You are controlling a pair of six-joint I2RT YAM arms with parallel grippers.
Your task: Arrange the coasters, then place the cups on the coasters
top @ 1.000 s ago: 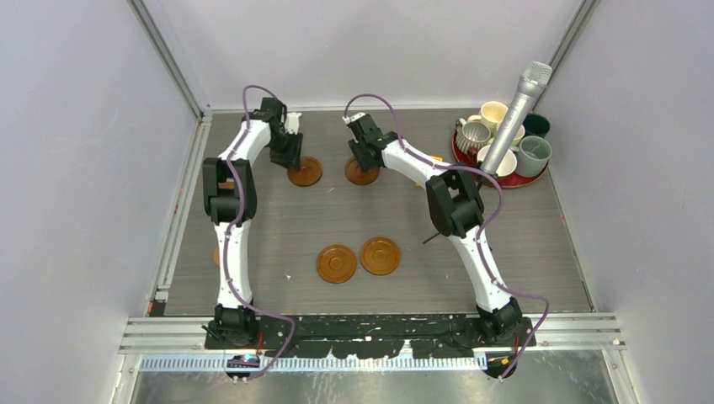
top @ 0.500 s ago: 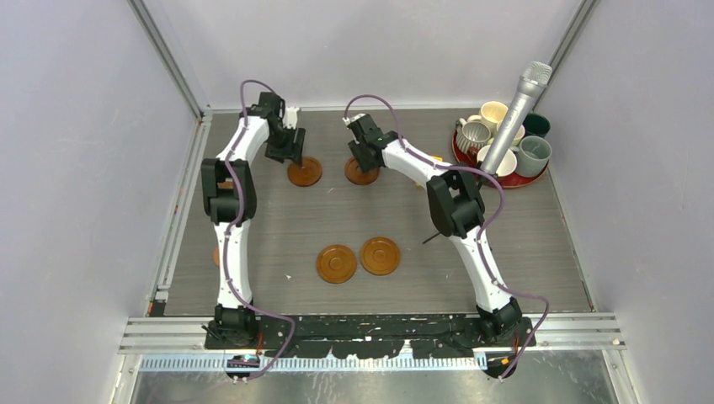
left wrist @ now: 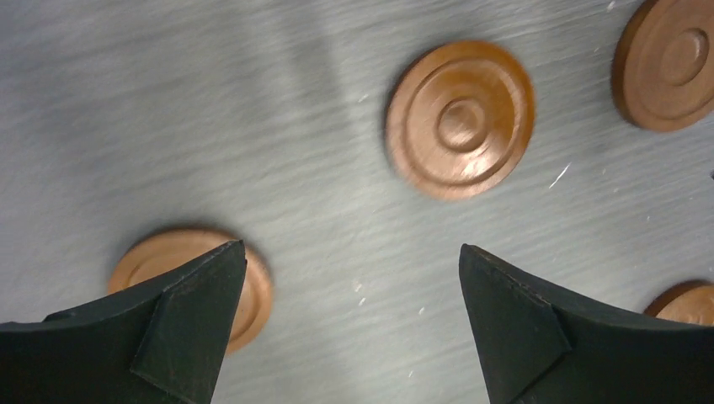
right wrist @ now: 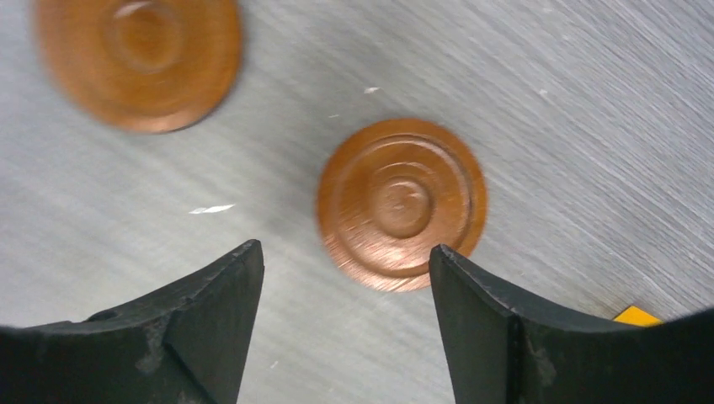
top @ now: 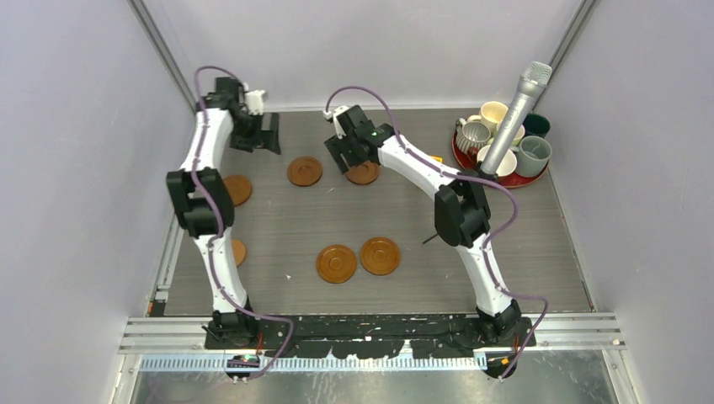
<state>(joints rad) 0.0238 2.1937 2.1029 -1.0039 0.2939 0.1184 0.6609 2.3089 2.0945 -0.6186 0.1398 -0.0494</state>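
Several brown coasters lie on the grey table (top: 404, 210): two at the back (top: 305, 171) (top: 367, 174), one at the left (top: 238, 189), one half hidden by the left arm (top: 238, 252), and a pair near the front (top: 336, 263) (top: 380, 256). The cups (top: 474, 135) stand together on a red tray (top: 529, 179) at the back right. My left gripper (top: 269, 137) (left wrist: 349, 247) hovers open over bare table at the back left, a coaster (left wrist: 460, 118) ahead of it. My right gripper (top: 345, 158) (right wrist: 343, 247) is open just above and left of a coaster (right wrist: 402, 204).
A silver microphone (top: 515, 114) leans over the tray and hides part of the cups. White walls and metal rails close in the table on three sides. A small yellow piece (right wrist: 637, 316) lies near the right gripper.
Both grippers have opened and let go of their coasters. The left arm has swung left and back, away from its coaster. The right gripper has shifted slightly left off its coaster.
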